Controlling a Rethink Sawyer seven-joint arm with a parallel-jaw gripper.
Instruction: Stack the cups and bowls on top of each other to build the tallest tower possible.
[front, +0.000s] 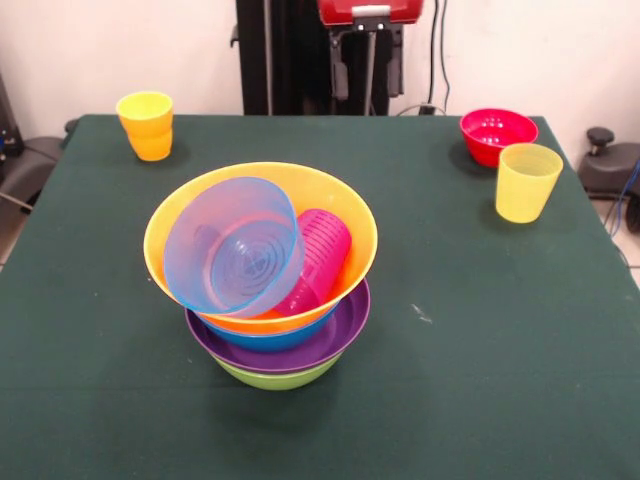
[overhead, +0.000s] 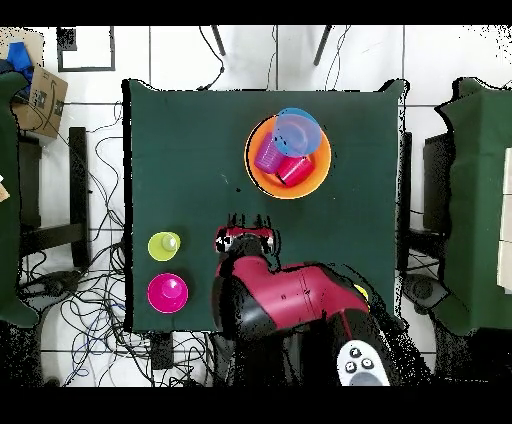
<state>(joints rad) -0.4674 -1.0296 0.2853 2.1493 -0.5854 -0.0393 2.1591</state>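
The tower (front: 275, 335) stands mid-table: green bowl at the bottom, then purple, blue and the wide orange bowl (front: 340, 200) on top. Inside the orange bowl a small translucent blue bowl (front: 235, 245) leans on its side, with a translucent purple cup (front: 322, 250) lying beside it. From overhead the tower (overhead: 312, 180) also shows a red cup (overhead: 294, 170) next to the purple cup (overhead: 268, 155). My gripper (overhead: 247, 239) is over the middle of the table, a short way from the tower; in the front view the gripper (front: 368, 55) hangs at the top edge.
An orange-yellow cup (front: 146, 125) stands at the far left corner. A red-pink small bowl (front: 497, 135) and a pale yellow cup (front: 527, 182) sit at the far right; overhead they are the bowl (overhead: 167, 292) and cup (overhead: 164, 245) left of the arm.
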